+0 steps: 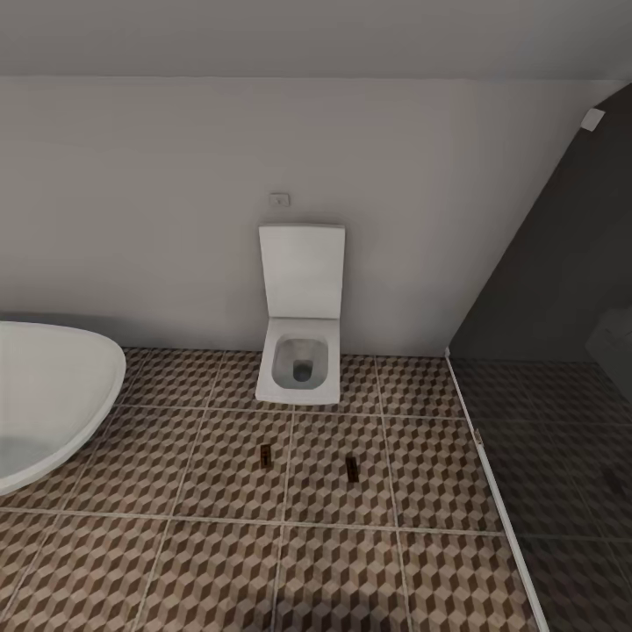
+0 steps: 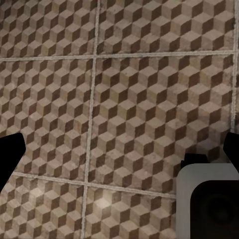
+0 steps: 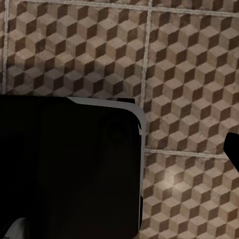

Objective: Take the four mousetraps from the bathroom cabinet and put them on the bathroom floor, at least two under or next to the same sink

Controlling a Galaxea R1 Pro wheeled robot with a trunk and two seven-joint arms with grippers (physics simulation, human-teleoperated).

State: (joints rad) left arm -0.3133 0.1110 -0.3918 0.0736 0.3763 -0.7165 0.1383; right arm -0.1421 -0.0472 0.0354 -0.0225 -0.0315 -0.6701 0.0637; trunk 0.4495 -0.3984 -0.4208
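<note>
Two mousetraps lie on the bathroom floor in front of the toilet, one to the left and one to the right, each a small dark-and-tan strip. The cabinet is out of view. My left gripper is open over bare cube-pattern tiles, its dark fingertips at the two sides of the view with nothing between them. My right gripper also hangs over tiles. One of its fingertips shows at the view's edge, and a black body hides the other.
A white wall-hung toilet with its lid up stands at the back wall. The rim of a white rounded basin juts in at the left. A dark glass partition closes off the right side. A grey-rimmed black robot part and another lie below the wrists.
</note>
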